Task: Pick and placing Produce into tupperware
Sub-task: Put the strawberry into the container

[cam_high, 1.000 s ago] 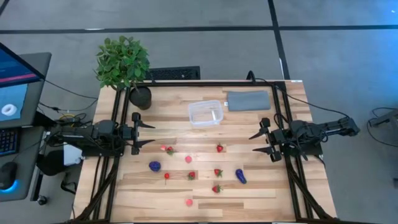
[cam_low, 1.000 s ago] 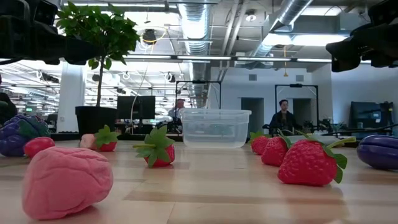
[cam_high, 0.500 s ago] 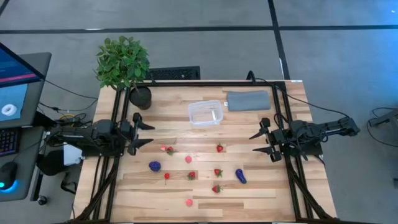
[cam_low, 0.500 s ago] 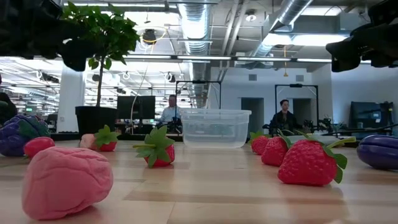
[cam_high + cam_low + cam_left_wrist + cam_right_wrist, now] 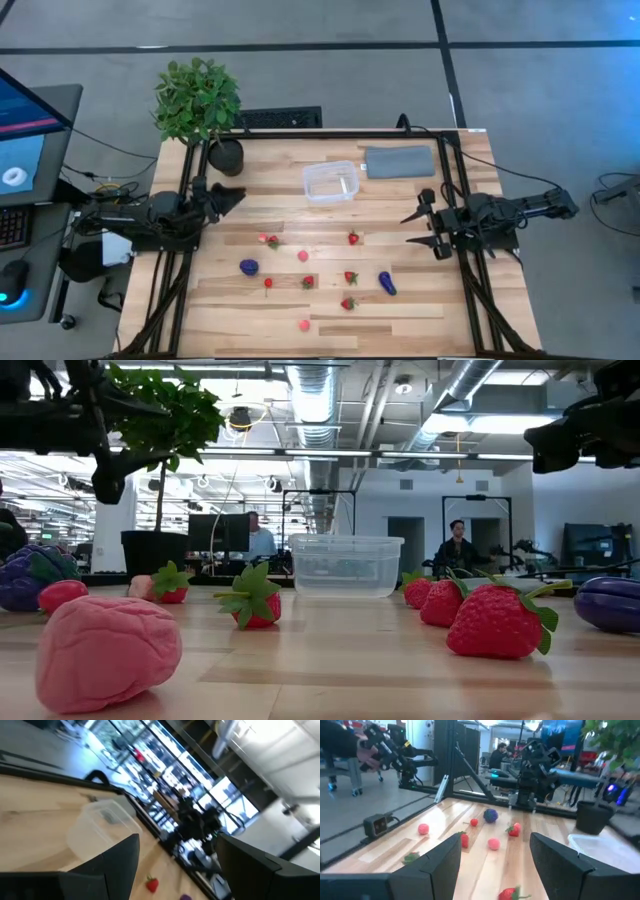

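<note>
The produce lies scattered on the wooden table's middle and near part: strawberries (image 5: 353,238) (image 5: 268,240), small pink pieces (image 5: 303,256) and two purple pieces (image 5: 248,267) (image 5: 386,284). The clear tupperware (image 5: 331,182) stands on its base toward the far edge, with none of the produce in it. My left gripper (image 5: 236,195) hovers open at the table's left edge, rolled onto its side. It points level toward the tupperware (image 5: 102,827). My right gripper (image 5: 408,230) hovers open at the right edge, pointing level across the produce (image 5: 493,843). Both hold nothing.
A potted plant (image 5: 198,100) stands at the far left corner, its dark pot (image 5: 226,157) just beyond my left gripper. A flat grey pad (image 5: 399,161) lies right of the tupperware. Black frame rails (image 5: 330,135) run along the far, left and right edges.
My left gripper has rolled about its own pointing line while shifting a little toward the far edge and rising slightly. Its fingers lay spread side by side in the high view. They now stand nearly one above the other and point slightly toward the far edge. Its gap looks unchanged.
</note>
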